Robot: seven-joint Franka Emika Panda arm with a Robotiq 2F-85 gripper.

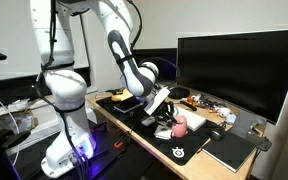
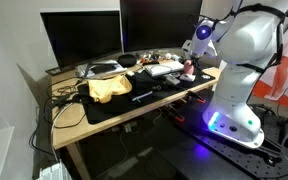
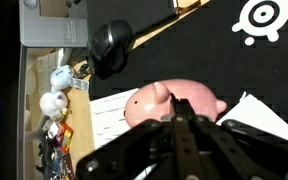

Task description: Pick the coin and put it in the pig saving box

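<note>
**Claw pressed shut over the pink pig bank**

In an exterior view, the claw [image 1: 168, 110] hangs just above the pig bank [image 1: 181, 123], which stands on the black mat [image 1: 184, 150] of the tabletop [image 1: 114, 128]. In an exterior view, the pig bank [image 2: 188, 68] shows close to the robot's claw, with a yellow cloth [image 2: 106, 88] well apart from it. In the wrist view, the claw [image 3: 179, 120] is pressed together right over the pig bank [image 3: 174, 102] — whether it pinches a coin cannot be told.
</note>
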